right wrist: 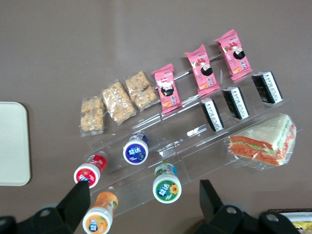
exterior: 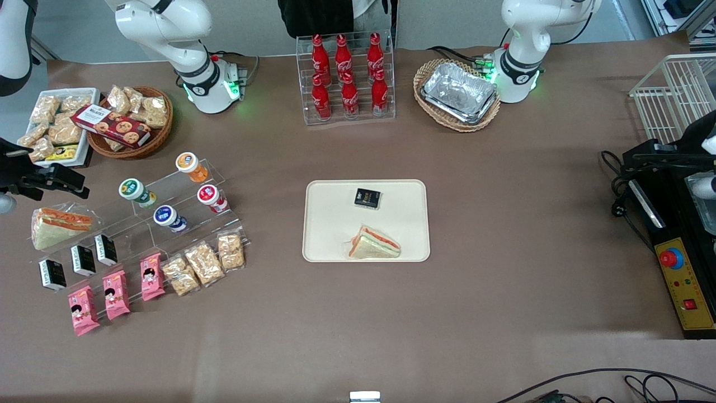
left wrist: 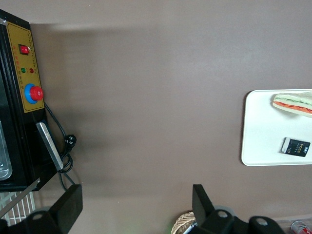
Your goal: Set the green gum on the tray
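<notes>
The green gum (exterior: 134, 191) (right wrist: 166, 187) stands upright on the upper step of a clear acrylic rack (exterior: 140, 224), white cap with a green ring facing up. My gripper (exterior: 67, 183) (right wrist: 144, 204) hovers above the rack at the working arm's end of the table, open and holding nothing. Its two black fingers (right wrist: 78, 200) stand wide apart, with the gum below the gap, nearer one finger. The cream tray (exterior: 335, 246) (right wrist: 12, 146) (left wrist: 258, 136) lies mid-table, well away from the rack.
Orange-capped (exterior: 190, 165), red-capped (exterior: 211, 197) and blue-capped (exterior: 168, 217) bottles share the rack with snack packets and a wrapped sandwich (exterior: 59, 224). The tray carries a sandwich (exterior: 373, 244) and a black packet (exterior: 367, 198). A cola rack (exterior: 347, 75) and a foil-tray basket (exterior: 458, 92) stand farther from the front camera.
</notes>
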Available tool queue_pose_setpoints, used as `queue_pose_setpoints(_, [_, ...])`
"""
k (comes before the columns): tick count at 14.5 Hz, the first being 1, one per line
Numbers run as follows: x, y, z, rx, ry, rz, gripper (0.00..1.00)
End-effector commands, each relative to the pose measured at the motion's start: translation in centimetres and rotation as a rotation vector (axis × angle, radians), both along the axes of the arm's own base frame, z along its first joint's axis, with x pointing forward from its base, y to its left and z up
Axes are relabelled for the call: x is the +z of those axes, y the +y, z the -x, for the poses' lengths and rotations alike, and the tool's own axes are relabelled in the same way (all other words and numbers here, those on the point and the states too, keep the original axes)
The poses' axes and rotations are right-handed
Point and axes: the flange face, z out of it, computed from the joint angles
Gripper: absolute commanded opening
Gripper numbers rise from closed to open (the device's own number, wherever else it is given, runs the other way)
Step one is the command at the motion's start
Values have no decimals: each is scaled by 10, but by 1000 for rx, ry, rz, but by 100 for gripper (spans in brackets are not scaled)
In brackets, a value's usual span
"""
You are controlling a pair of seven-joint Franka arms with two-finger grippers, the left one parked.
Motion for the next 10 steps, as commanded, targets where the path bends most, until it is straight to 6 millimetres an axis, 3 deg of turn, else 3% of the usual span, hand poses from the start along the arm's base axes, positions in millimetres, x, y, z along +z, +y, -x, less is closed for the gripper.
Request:
queue_pose_setpoints(1, [8,-1,4,-6,-2,-42,100])
queue_pose_setpoints(7, [3,0,6,1,21,-29,100])
queue_pose_setpoints(10, [5,-9,31,-8,47,-41,100])
